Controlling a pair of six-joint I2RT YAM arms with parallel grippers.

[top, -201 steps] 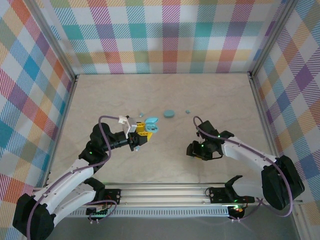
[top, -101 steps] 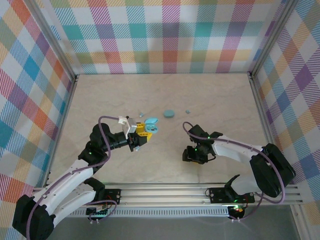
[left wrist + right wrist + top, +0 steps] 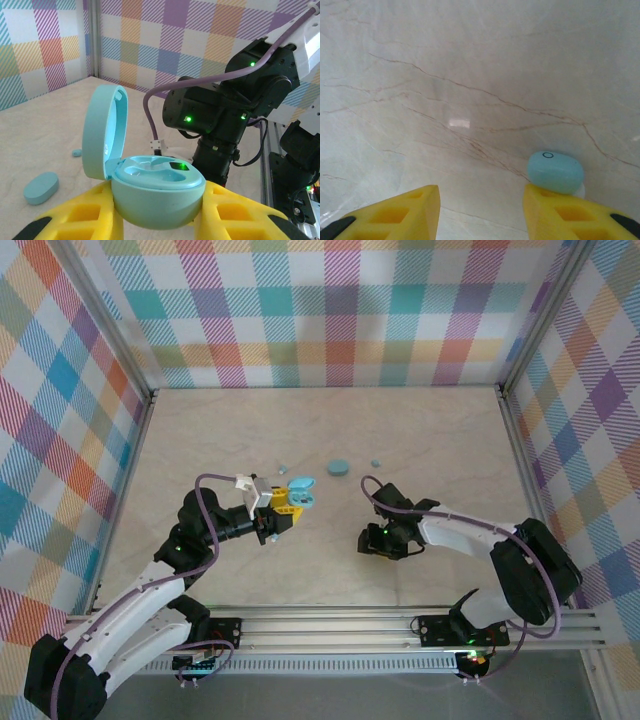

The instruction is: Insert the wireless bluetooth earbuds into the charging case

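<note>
The left gripper (image 3: 292, 500) is clenched on the open teal charging case (image 3: 157, 187) left of centre, while the right gripper (image 3: 482, 200), jaws apart and grasping nothing, sits low over the marbled table (image 3: 470, 75) right of centre, one teal earbud (image 3: 555, 171) touching one fingertip.

The left arm (image 3: 150, 590) rises from its base at 7 o'clock in the top view. It bends at the elbow and reaches toward 1 o'clock. The left gripper (image 3: 285, 502) sits just at 9 o'clock of the table centre, its yellow fingers (image 3: 75, 215) clamped on the open charging case (image 3: 157, 185). The right arm (image 3: 470, 535) stretches from 4 o'clock toward 9 o'clock. The right gripper (image 3: 368, 540) sits at 5 o'clock of centre, jaws standing apart.
</note>
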